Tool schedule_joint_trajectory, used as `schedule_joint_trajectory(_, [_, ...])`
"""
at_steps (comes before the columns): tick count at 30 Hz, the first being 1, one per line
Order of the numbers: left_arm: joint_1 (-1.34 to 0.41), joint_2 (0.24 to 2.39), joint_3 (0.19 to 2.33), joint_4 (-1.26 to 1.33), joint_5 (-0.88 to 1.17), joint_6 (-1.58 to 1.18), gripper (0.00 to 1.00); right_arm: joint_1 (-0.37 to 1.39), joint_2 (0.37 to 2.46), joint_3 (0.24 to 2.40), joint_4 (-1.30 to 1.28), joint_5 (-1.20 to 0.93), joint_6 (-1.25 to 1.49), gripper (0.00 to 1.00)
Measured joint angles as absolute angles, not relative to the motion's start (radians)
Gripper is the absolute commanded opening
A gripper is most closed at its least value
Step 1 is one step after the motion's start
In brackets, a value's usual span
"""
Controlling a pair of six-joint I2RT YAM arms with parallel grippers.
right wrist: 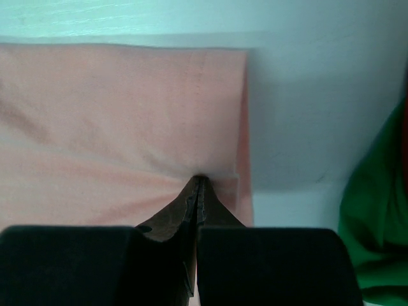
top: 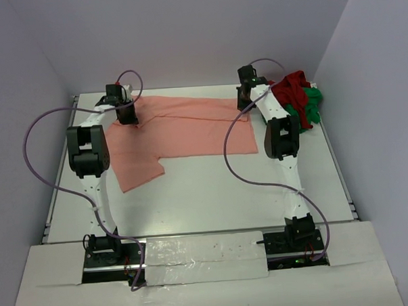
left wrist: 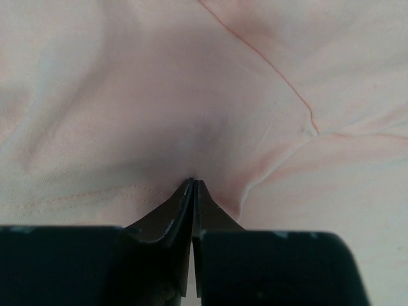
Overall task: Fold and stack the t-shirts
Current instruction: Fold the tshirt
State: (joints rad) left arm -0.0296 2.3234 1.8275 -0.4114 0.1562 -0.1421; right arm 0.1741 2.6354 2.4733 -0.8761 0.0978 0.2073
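From the top external view, the salmon-pink t-shirt (top: 189, 130) lies spread across the far half of the white worktop (top: 212, 193). Its body runs left to right, and one flap hangs toward the near left. The left claw (top: 128, 119) is down on the shirt's far left part. The right claw (top: 244, 102) is down at its far right edge. The dark red t-shirt (top: 292, 85) and the bright green t-shirt (top: 312, 106) sit bunched together in a heap at the far right corner, just beside the right arm. Both lie apart from the pink cloth. A purple cable (top: 37, 140) loops off each arm.

In the left wrist view, the left claw (left wrist: 193, 183) is clenched on the salmon-pink t-shirt (left wrist: 159, 95). Its two dark fingertips stand all but together, and creases in the cloth draw in toward them. A stitched seam (left wrist: 268, 64) runs diagonally across the upper right.

In the right wrist view, the right claw (right wrist: 199, 180) is clenched too, pinching the pink cloth (right wrist: 115, 115) close to its right edge, where a doubled layer shows. Bare worktop (right wrist: 306, 127) lies to the right of that edge. The bright green t-shirt (right wrist: 373, 223) fills the lower right corner, well apart from the fingers.
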Motion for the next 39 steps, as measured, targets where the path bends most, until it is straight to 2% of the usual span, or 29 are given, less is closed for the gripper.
schedule_joint_trajectory(10, [-0.019,2.283,1.774,-0.429,0.175,-0.089,0.16,0.063,2.615,2.431,-0.874,0.123,0.164,0.00])
schedule_joint_trajectory(13, [-0.015,2.278,1.771,-0.436,0.175,-0.084,0.27,0.029,2.599,2.402,-0.859,0.132,0.159,0.00])
schedule_joint_trajectory(14, [-0.015,2.275,1.767,-0.436,0.173,-0.083,0.36,0.023,2.588,2.379,-0.847,0.130,0.157,0.04])
schedule_joint_trajectory(16, [-0.015,2.261,1.752,-0.434,0.173,-0.083,0.44,0.023,2.557,2.326,-0.822,0.121,0.150,0.10])
schedule_joint_trajectory(18, [-0.016,2.242,1.731,-0.432,0.161,-0.084,0.54,0.035,2.506,2.239,-0.794,0.106,0.139,0.41])
schedule_joint_trajectory(20, [-0.016,2.209,1.699,-0.429,0.147,-0.088,0.57,0.053,2.438,2.131,-0.755,0.085,0.123,0.54])
schedule_joint_trajectory(24, [-0.016,2.106,1.652,-0.432,0.134,-0.092,0.58,0.109,2.274,1.947,-0.701,0.059,0.101,0.55])
schedule_joint_trajectory(33, [-0.012,1.735,1.580,-0.543,0.192,-0.088,0.55,0.161,1.914,1.728,-0.651,0.012,0.081,0.55])
schedule_joint_trajectory(39, [0.036,1.609,1.416,-0.715,0.248,-0.026,0.48,0.150,1.828,1.626,-0.659,0.020,0.068,0.55])
